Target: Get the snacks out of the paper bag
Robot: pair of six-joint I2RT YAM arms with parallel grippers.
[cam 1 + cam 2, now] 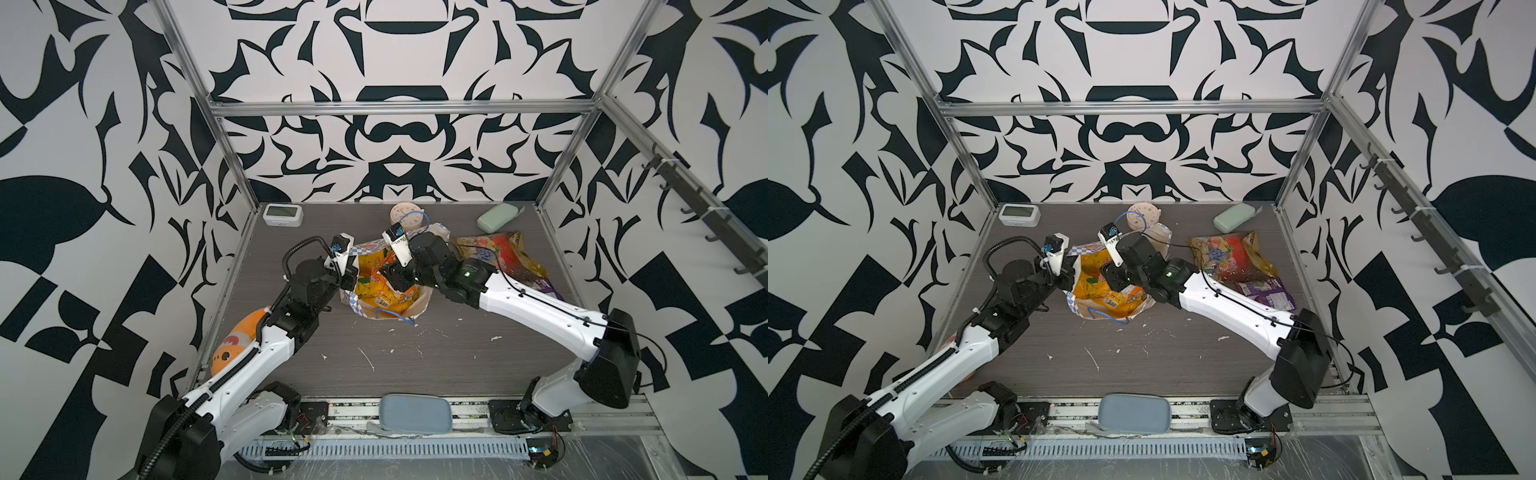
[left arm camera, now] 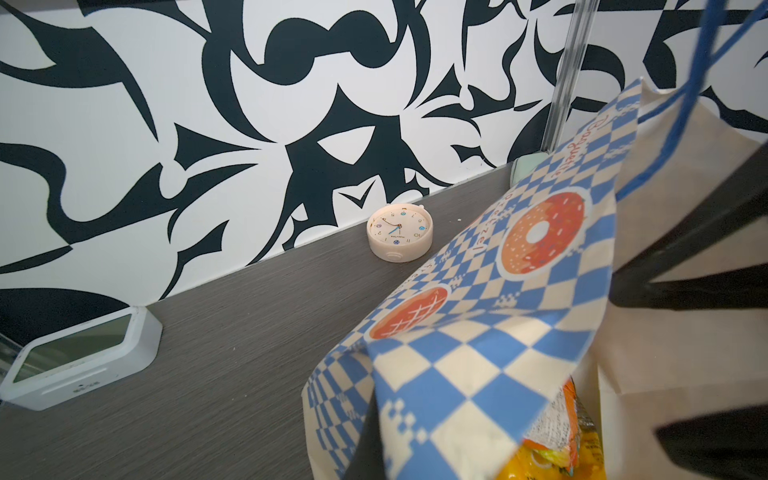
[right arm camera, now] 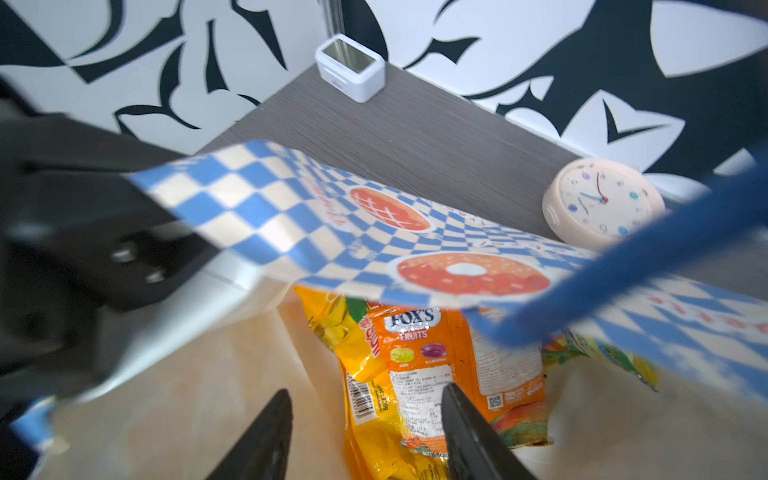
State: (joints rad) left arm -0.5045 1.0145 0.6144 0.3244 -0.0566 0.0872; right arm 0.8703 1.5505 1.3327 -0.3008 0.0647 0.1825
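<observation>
The paper bag (image 1: 356, 305) sits near the middle of the table (image 1: 415, 365), with its mouth open upward in both top views. The left gripper (image 1: 348, 277) is closed tight on the bag's checked rim. The right gripper (image 3: 365, 436) is inside the mouth. Its 2 fingers stand clearly apart and grip nothing. Just under them lies an orange "FOX'S" packet (image 3: 419, 353); whether they touch it I cannot tell. Beside it are a yellow packet (image 3: 332, 332) and a green-yellow packet (image 3: 602, 353).

In the right wrist view the checked flap hangs over the tops of these packets, and a blurred blue cord handle (image 3: 623, 282) crosses in front. 2 snacks lie outside, right of the bag: a multicoloured candy pack (image 1: 494, 249) and a purple packet (image 1: 546, 286), which the right arm partly covers.

Along the far wall stand a white display box (image 1: 282, 213), a round clock (image 1: 405, 214) and a mint green case (image 1: 496, 218). An orange plush fish (image 1: 232, 340) lies under the left arm.
</observation>
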